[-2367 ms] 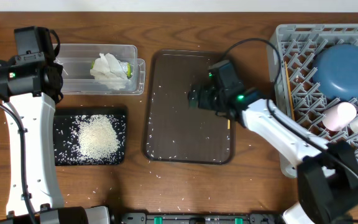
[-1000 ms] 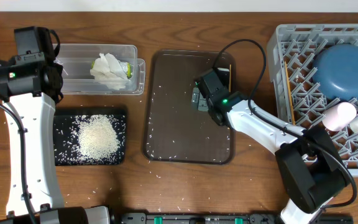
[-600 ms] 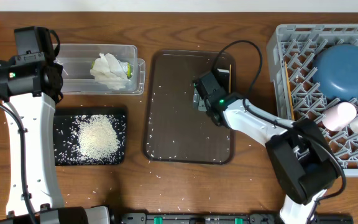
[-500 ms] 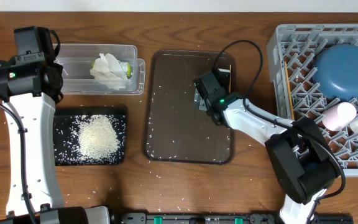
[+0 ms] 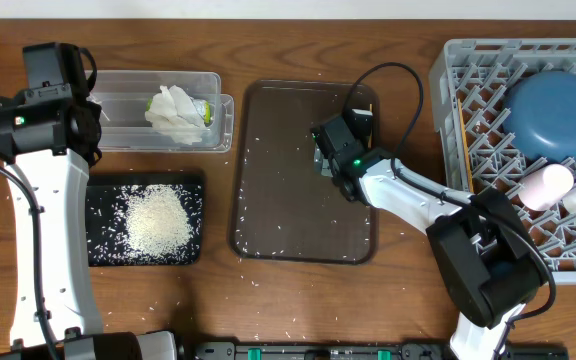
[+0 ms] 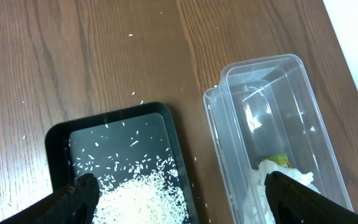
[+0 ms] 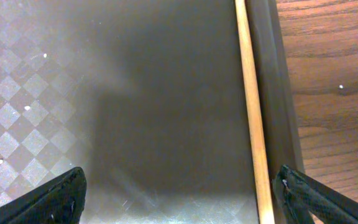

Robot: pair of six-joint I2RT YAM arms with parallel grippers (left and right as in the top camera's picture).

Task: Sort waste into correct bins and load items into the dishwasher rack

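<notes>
Chopstick, thin pale wood, lies straight against rim of brown tray.

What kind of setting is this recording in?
Probably a robot test bench staged as a dish-clearing station: two robot arms over a wooden table, a grey dishwasher rack holding a blue dish, and a black tray of rice beside a brown serving tray.

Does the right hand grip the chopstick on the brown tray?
No, the chopstick lies flat against the rim of the tray, and the right hand is open above it.
</notes>
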